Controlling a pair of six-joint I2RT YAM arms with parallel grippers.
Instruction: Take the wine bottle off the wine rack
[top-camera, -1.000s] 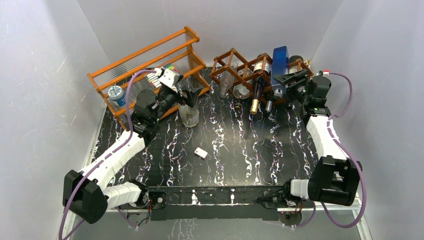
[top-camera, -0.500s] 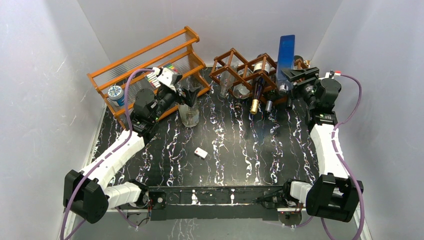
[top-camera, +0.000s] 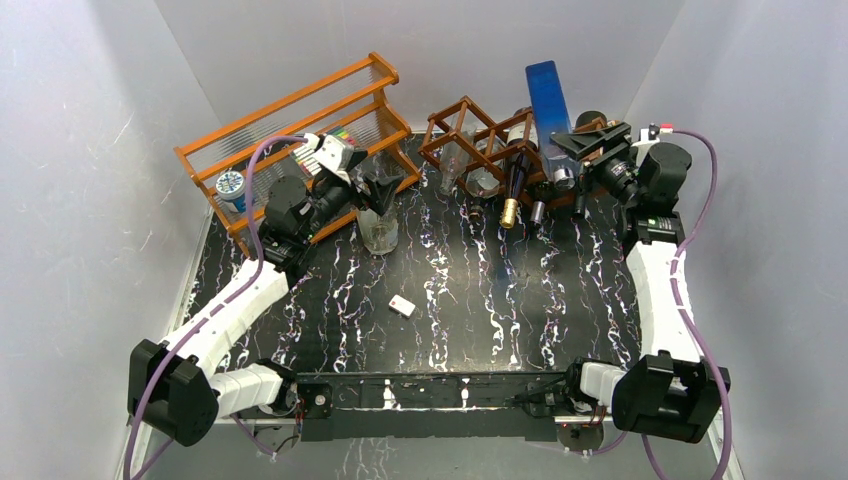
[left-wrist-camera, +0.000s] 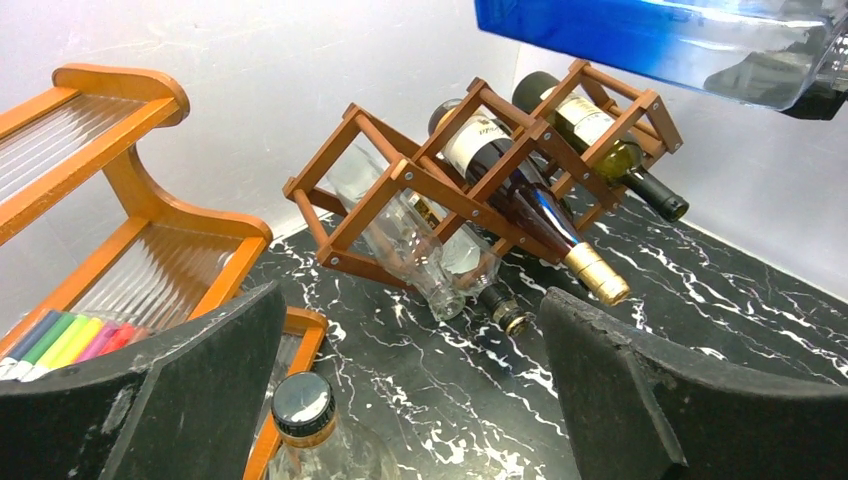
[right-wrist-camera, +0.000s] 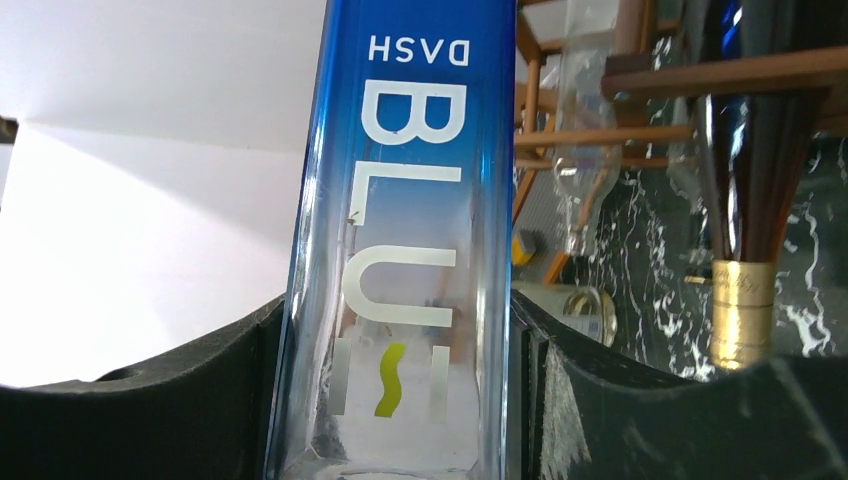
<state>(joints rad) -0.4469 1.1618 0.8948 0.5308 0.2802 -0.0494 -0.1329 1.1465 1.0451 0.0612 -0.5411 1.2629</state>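
Blue glass fading to clear, tall and square-sided with white lettering: that is the wine bottle (top-camera: 548, 105) you see gripped near its lower end by the right end effector (top-camera: 577, 143). It tilts in the air above the dark reddish-brown wooden lattice wine rack (top-camera: 468, 135) at the back of the black marbled desk (top-camera: 450, 300). Your left end effector (left-wrist-camera: 410, 400) gapes wide, holding nothing.

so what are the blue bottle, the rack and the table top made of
blue bottle: glossy clear glass or hard plastic, can't tell which. The blue tint fades to a see-through end, with reflections on the surface.
rack: wood with a reddish-brown stain and a satin finish, built from square slats pinned at the crossings.
table top: black with white veining, a marble look. Possibly a printed sheet or laminate.
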